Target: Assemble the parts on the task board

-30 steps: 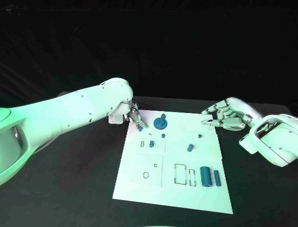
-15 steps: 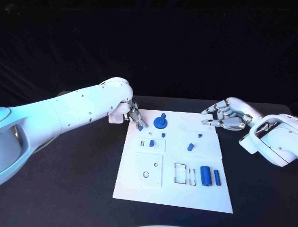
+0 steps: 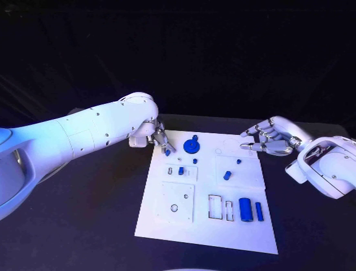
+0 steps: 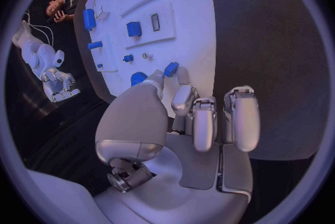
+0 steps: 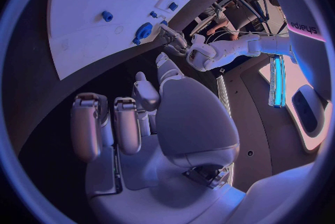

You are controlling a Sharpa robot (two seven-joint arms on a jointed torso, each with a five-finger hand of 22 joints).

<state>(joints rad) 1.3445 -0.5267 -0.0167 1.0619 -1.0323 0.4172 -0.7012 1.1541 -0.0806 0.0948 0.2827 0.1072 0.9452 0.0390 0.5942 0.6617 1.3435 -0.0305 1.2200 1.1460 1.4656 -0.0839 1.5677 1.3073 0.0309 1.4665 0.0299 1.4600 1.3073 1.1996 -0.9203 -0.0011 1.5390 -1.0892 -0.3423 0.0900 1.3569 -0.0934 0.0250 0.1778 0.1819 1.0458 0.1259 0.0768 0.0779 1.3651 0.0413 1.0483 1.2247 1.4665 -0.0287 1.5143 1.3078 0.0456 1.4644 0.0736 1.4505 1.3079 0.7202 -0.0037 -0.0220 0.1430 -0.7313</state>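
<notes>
- Fingers (image 4: 183, 96) of the left hand (image 3: 155, 137) hover empty above a small blue part (image 4: 171, 68) at the far left corner of the task board (image 3: 166, 226), apparently lining up to grasp it.
- The right hand (image 3: 269, 139) hovers just off the task board's far right corner; its fingers (image 5: 128, 123) are loosely curled and grasp nothing, seemingly kept clear while the other hand works.
- Next to the small blue part sits a round blue disc (image 3: 192, 147); toward the board's middle lie several small blue pieces (image 3: 227, 175).
- Near the task board's near right corner a large blue cylinder (image 3: 245, 209) and a slim blue bar (image 3: 259, 211) lie beside outlined slots, evidently awaiting their turn.
- The task board rests flat on the black desk (image 3: 80, 226), keeping every recess within reach of both arms.
- Whether the part below the left hand touches the task board cannot be told: its underside is out of sight, and anything directly below it is hidden; the fingers are above it and hold nothing.
</notes>
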